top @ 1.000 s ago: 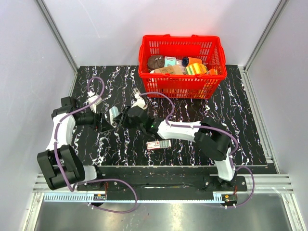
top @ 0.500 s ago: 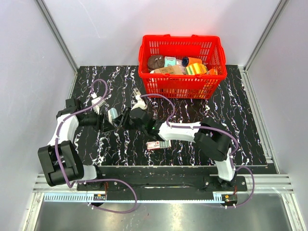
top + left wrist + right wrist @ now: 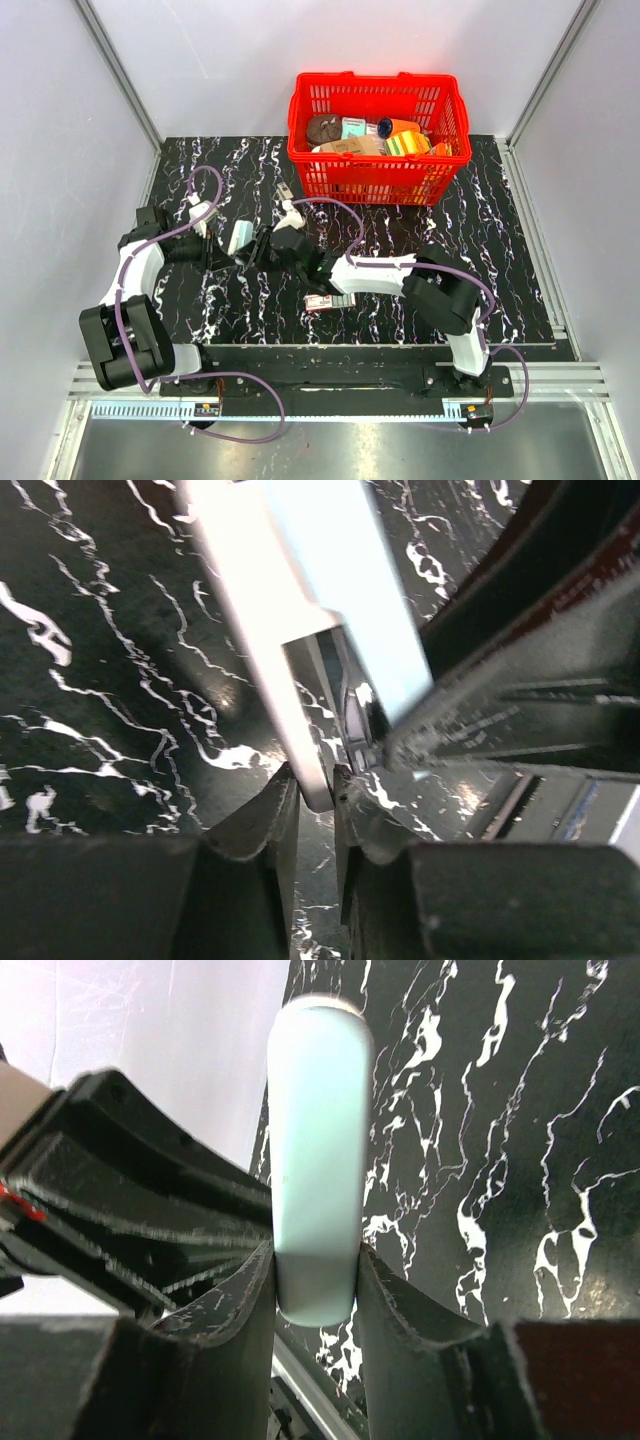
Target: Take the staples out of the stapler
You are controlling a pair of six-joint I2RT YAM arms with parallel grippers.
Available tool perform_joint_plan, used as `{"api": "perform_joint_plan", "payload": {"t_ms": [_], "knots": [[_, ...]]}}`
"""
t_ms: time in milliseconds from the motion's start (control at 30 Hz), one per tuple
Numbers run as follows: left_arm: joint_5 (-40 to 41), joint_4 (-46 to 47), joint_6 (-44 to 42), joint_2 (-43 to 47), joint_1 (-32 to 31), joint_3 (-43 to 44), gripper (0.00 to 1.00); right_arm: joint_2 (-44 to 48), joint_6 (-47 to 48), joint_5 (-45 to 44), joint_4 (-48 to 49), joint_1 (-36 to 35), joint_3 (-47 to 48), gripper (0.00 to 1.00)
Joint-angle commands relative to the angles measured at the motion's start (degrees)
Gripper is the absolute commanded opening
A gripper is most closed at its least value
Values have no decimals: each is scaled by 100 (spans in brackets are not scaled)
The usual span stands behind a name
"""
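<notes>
1. The stapler (image 3: 240, 237) hangs over the left-centre of the counter (image 3: 500, 250), held between both tools. It is well apart from the red basket (image 3: 372, 182) and the small red-and-white box (image 3: 330, 300). It shows as pale blue and white rather than dark. Whether it touches the counter cannot be told.
2. The left tool (image 3: 312, 792) is clamped on the very tip of the white lower arm (image 3: 250, 610), which is a thin bite.
3. The right tool (image 3: 318, 1282) is clamped across one end of the pale blue cover (image 3: 318, 1150).
4. In the left wrist view the cover and the lower arm stand apart in a narrow wedge, with a bit of metal (image 3: 356, 720) between them. This is probably the staple rail, so the step in hand looks like opening the stapler to reach the staples.
5. To do it well, hold the left tool fixed as the anchor. Swing the right tool in an arc about the hinge rather than pulling straight, since a straight pull could drag the thin tip out of the left fingers.
6. Widen the wedge until the rail is fully exposed, and avoid twisting the two halves against each other.
</notes>
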State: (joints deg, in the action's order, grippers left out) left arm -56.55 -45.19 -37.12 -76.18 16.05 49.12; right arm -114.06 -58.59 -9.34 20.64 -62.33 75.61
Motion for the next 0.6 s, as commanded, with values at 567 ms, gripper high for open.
{"api": "perform_joint_plan", "payload": {"t_ms": [567], "knots": [[997, 1539, 355, 631, 12, -228, 1, 806, 154, 301, 335, -96, -618, 0]]}}
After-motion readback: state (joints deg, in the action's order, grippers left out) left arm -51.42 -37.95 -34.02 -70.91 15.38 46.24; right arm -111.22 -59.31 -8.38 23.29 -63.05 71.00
